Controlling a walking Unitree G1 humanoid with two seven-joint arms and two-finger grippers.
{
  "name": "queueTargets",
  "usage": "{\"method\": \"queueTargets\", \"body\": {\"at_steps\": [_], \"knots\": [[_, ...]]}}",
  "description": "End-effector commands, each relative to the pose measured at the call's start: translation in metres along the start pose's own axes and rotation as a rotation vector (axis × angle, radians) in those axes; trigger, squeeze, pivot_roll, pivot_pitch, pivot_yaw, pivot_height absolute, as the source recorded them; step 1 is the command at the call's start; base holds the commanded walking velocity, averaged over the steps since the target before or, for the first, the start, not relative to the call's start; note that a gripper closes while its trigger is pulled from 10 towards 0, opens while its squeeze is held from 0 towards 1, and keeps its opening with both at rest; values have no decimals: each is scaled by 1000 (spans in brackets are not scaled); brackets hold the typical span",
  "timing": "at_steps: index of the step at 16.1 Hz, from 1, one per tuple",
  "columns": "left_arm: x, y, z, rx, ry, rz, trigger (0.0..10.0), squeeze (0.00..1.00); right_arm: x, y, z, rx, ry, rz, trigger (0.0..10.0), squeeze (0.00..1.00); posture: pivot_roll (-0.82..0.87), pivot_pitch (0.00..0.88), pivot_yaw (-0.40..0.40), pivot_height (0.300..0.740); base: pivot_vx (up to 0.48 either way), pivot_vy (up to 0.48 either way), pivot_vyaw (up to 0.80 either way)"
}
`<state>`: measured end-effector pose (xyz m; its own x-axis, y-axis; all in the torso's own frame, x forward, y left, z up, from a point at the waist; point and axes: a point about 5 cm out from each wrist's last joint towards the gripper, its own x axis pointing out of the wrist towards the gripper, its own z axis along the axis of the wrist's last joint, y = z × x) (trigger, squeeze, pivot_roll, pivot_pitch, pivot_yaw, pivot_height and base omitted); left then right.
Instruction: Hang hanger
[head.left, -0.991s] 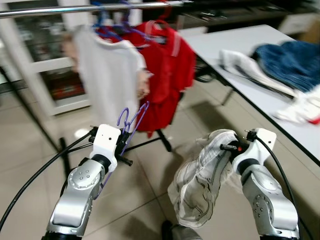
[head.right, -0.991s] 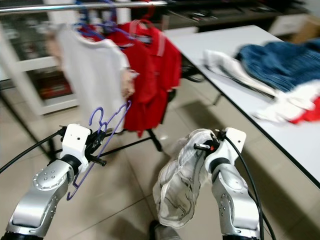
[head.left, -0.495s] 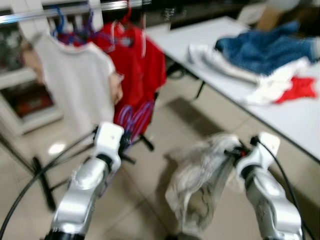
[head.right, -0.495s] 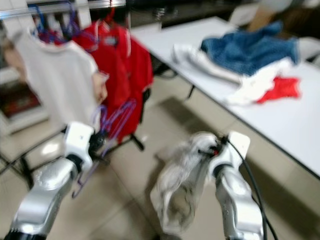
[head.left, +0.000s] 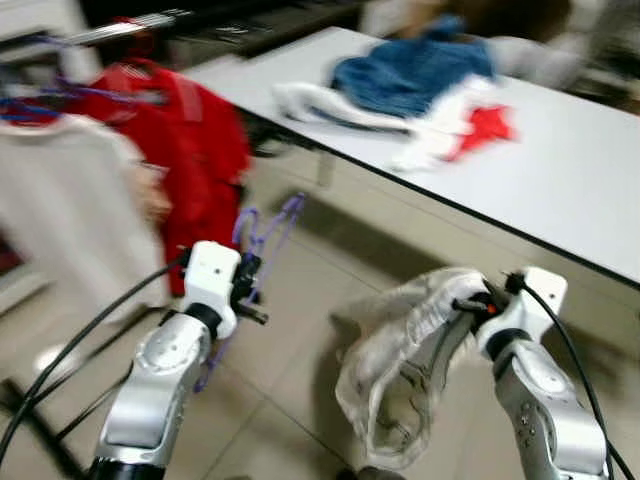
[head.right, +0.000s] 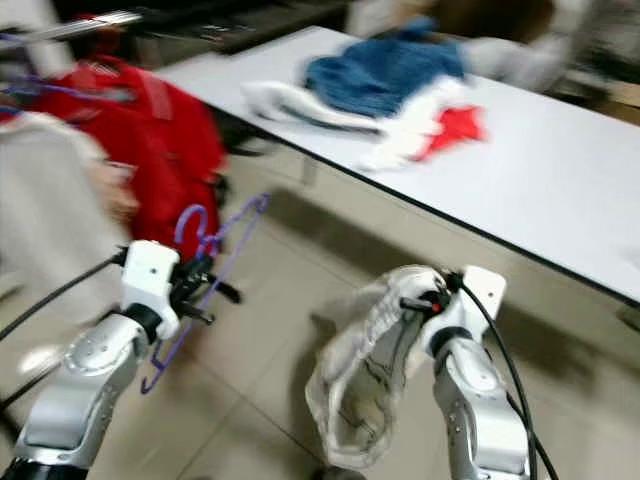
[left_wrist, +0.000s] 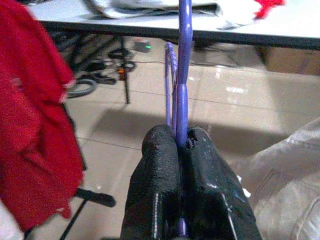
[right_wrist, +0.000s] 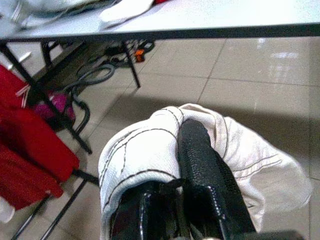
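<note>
Far left I've got a white shirt (head.left: 55, 215) and a red shirt (head.left: 195, 150) hanging on the rack, both pretty smeared by blur. My left gripper (left_wrist: 181, 150) is pinched tight on the purple hanger (head.left: 262, 240), held up just in front of the red shirt. My right gripper (head.left: 470, 300) is clamped on a white garment (head.left: 405, 375) that droops over the tile floor (head.left: 290, 330). Behind it, the white table (head.left: 560, 160) carries a blurry heap of clothes (head.left: 410, 85), blue, white and red.

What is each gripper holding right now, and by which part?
The left gripper is shut on the purple hanger, pinching its thin bar. The right gripper grips the white garment by a bunched upper fold; the rest hangs down.
</note>
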<state>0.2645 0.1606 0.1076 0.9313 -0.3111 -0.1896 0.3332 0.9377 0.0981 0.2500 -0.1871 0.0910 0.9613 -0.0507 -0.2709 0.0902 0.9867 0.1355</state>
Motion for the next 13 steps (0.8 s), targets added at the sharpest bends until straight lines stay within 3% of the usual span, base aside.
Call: {"method": "queueTargets", "body": {"at_steps": [1, 6, 13], "knots": [[1, -2, 5, 3, -29, -8, 10000, 0, -2, -1, 11, -15, -48, -9, 10000, 0, 5, 33, -25, 740, 0, 0, -800], [6, -7, 9, 20, -40, -27, 10000, 0, -2, -5, 14, -17, -58, -29, 10000, 0, 5, 20, -25, 740, 0, -432, -725], [4, -4, 8, 43, -36, -24, 10000, 0, -1, -7, 17, -18, -67, -30, 10000, 0, 20, 15, -33, 740, 0, -473, 0]]}}
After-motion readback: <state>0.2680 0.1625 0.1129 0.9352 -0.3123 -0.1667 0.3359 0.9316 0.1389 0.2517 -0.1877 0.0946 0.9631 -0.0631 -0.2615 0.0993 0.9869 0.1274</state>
